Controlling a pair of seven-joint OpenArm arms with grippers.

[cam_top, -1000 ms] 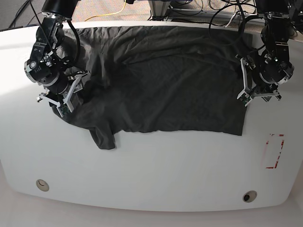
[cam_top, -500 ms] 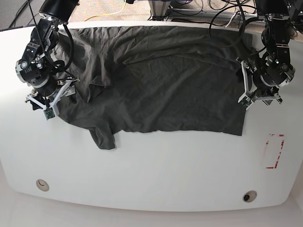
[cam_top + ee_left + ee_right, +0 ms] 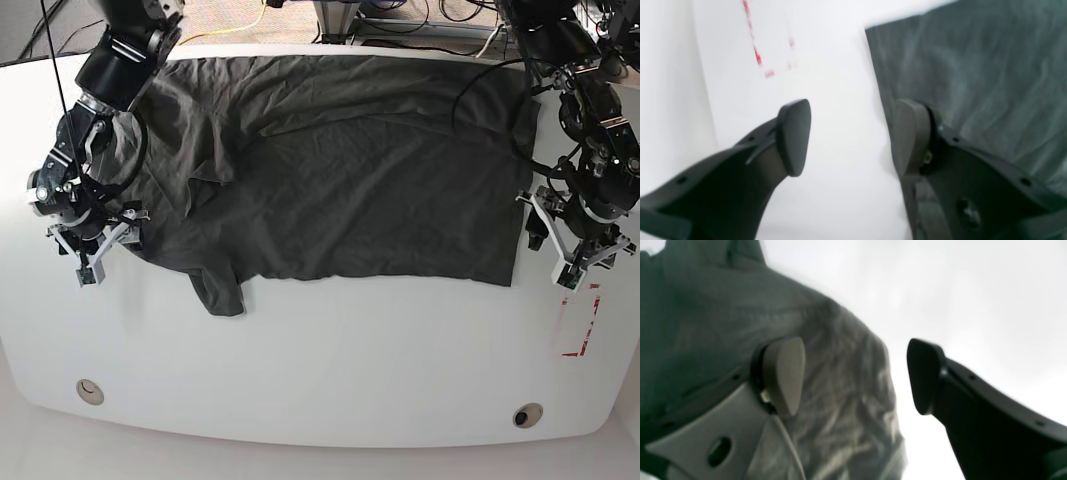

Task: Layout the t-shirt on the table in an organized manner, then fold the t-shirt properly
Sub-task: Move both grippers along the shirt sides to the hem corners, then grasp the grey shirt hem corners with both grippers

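Centrally, the t-shirt (image 3: pixel 340 170): dark charcoal grey, spread across the far half of the table (image 3: pixel 330 360), wrinkled, one sleeve bunched and pointing toward the near-left.

Right gripper (image 3: pixel 93 240): at the shirt's left edge, jaws spread wide and holding nothing; in its wrist view one finger (image 3: pixel 783 373) sits over grey cloth, the other over bare white surface.

Left gripper (image 3: pixel 572 237): just off the shirt's right hem, jaws parted and holding nothing; its wrist view shows one finger (image 3: pixel 795 136) above the tabletop, the other at the cloth's edge.

Red dashed rectangle mark (image 3: pixel 580 320): near the right edge, beside the left gripper.

Two grommet holes (image 3: pixel 90 391): along the near edge.
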